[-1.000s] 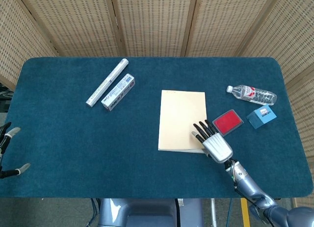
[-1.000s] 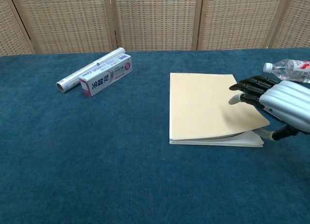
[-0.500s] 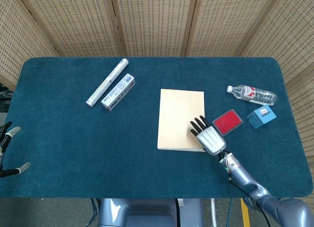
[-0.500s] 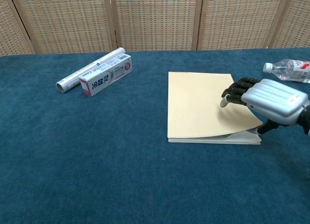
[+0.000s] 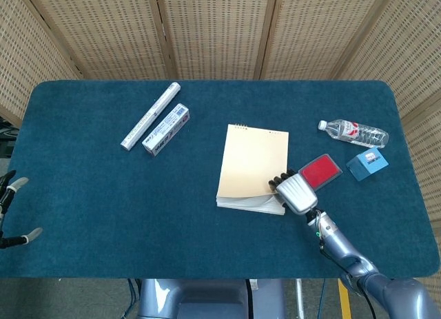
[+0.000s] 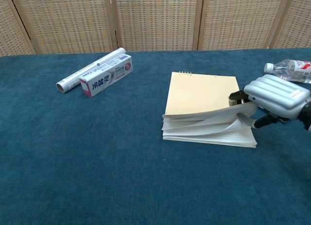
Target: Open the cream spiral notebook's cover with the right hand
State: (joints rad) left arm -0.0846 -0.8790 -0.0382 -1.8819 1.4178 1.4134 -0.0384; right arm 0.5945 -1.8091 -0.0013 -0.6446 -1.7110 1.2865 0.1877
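Observation:
The cream spiral notebook (image 5: 251, 160) (image 6: 201, 94) lies at the table's middle, its spiral binding at the far edge. My right hand (image 5: 294, 193) (image 6: 275, 96) grips the near right corner of the cover, fingers curled over it. The cover and several pages beneath it are lifted and bowed off the rest of the block. My left hand (image 5: 10, 209) hangs off the table's left edge with its fingers apart, holding nothing.
A red pad (image 5: 319, 171) lies just right of the notebook, close to my right hand. Further right are a blue box (image 5: 366, 164) and a water bottle (image 5: 353, 132) (image 6: 290, 70). A white tube (image 5: 149, 116) and a toothpaste box (image 5: 166, 129) lie far left.
My right hand curled on the notebook's near right corner and raised it; the cover with several pages now stands off the block. The notebook shifted slightly left.

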